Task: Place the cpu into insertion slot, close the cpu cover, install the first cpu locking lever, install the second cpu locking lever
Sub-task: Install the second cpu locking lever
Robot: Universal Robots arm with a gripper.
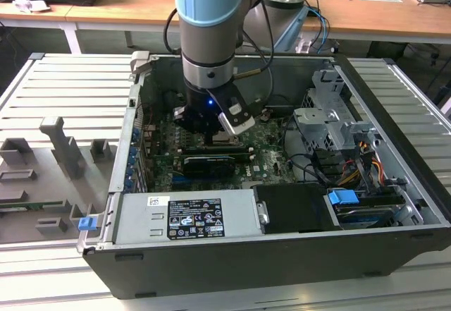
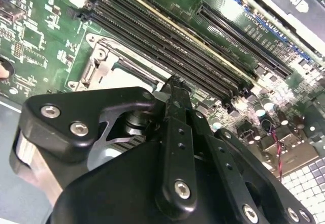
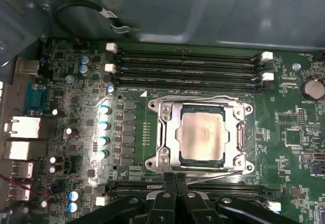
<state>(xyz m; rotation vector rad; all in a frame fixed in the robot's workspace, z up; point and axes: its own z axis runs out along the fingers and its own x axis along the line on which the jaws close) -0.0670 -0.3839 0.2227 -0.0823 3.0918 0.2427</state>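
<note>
The cpu, a pale square chip, lies flat in the socket on the green motherboard. The silvery cpu cover lies down around it, framing its metal top. A thin locking lever rod runs along the socket's edge, right by my fingertips. My gripper is at that edge with its two black fingers pressed together, shut, and nothing shows between them. In the second wrist view the gripper tip hangs just over the socket's metal frame. In the exterior view the gripper reaches down into the open computer case.
Black memory slots run beside the socket. A graphics card lies close to the gripper. The grey power supply box fills the case's front, and a drive cage with cables stands at the exterior view's right. Case walls enclose the board.
</note>
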